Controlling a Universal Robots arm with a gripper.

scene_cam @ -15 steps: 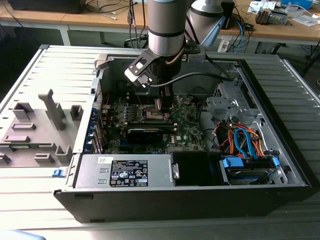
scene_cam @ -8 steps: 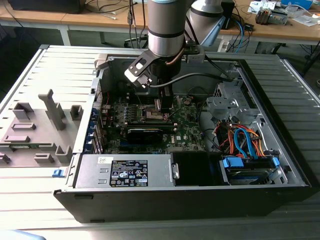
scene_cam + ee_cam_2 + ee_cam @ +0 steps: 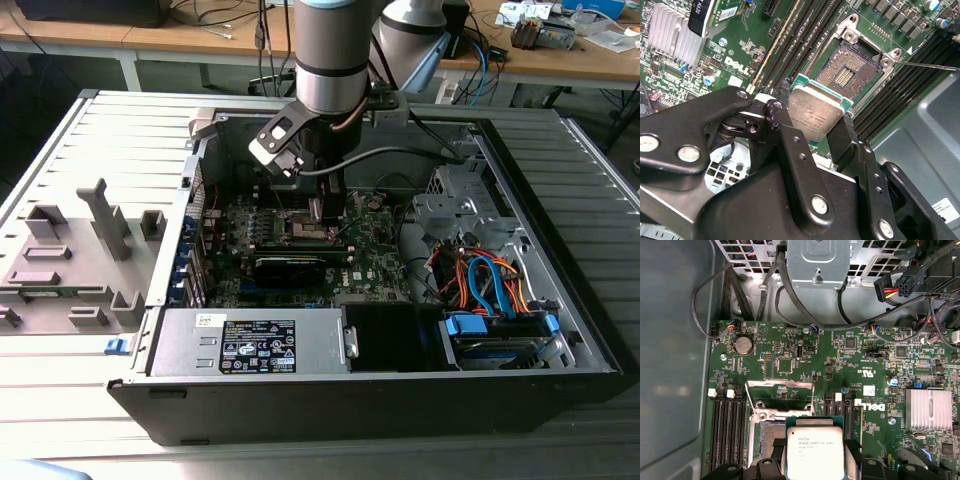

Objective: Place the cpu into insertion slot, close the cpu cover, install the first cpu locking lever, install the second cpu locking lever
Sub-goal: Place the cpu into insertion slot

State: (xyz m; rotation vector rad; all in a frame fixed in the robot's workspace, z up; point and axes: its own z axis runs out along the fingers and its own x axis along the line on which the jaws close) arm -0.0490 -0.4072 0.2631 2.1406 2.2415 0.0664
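The cpu (image 3: 816, 111) is held by opposite edges between the gripper's (image 3: 814, 124) fingers (image 3: 844, 137), near the open slot (image 3: 852, 75). It is judged light, stiff and fragile underneath.

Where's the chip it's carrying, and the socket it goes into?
cpu (image 3: 815, 114): second wrist view, middle of its metal top.
insertion slot (image 3: 846, 75): second wrist view, middle of the open socket.

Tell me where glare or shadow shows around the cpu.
Second wrist view: the cpu catches soft glare on its metal top; first wrist view: it looks evenly lit; exterior view: the computer case interior lies darker than the pale table around it.
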